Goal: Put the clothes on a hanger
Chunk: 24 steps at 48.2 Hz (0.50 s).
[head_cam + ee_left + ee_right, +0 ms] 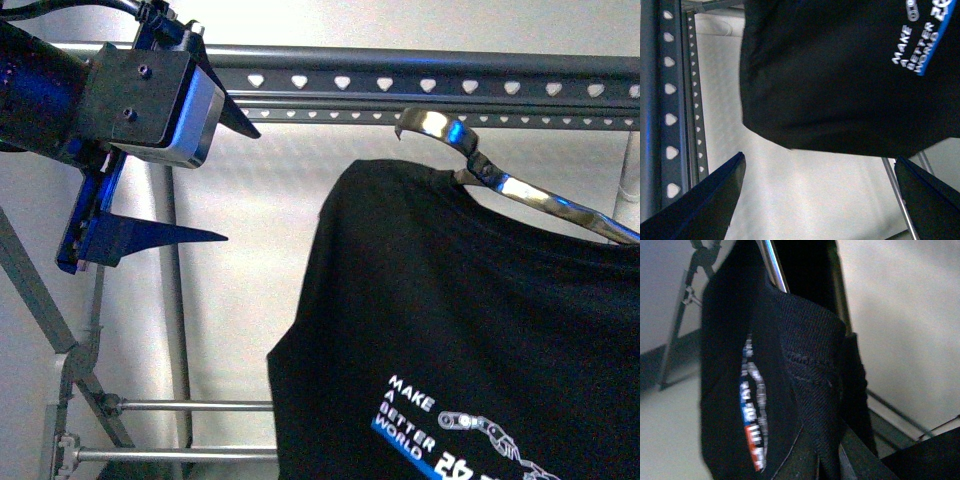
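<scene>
Two views show left gripper (243, 187) wide open near the T-shirt (470, 330); right gripper's (875, 462) state unclear

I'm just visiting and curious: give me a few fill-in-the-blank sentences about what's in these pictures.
1. The grey rail has rows of ___-shaped holes.
2. The T-shirt is ___ in colour.
3. Its white print reads MAKE A ___ WORLD.
4. The left arm's fingers stand ___, holding nothing.
Missing words: heart; black; BETTER; open.
</scene>
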Each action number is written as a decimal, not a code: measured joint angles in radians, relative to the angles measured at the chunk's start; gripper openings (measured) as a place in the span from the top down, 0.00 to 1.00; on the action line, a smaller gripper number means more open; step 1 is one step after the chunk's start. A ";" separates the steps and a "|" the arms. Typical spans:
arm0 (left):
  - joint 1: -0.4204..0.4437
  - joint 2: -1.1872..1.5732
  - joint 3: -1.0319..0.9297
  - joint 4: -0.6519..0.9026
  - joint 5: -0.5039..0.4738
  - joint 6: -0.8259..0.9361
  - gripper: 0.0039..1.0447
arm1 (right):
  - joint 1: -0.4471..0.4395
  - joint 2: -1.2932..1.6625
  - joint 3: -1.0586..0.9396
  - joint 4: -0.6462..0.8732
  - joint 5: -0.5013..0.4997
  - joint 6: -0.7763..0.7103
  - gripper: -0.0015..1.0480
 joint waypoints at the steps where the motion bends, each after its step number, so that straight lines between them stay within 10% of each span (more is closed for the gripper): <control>1: 0.000 0.000 0.000 0.000 0.000 0.000 0.11 | 0.003 -0.005 0.004 -0.013 0.006 0.007 0.97; 19: 0.000 0.000 0.000 0.000 -0.027 -0.001 0.02 | 0.146 -0.029 0.187 -0.287 0.114 0.525 0.97; 24: 0.015 -0.034 0.023 0.332 -0.489 -0.581 0.05 | 0.179 -0.027 0.219 -0.317 0.146 0.567 0.97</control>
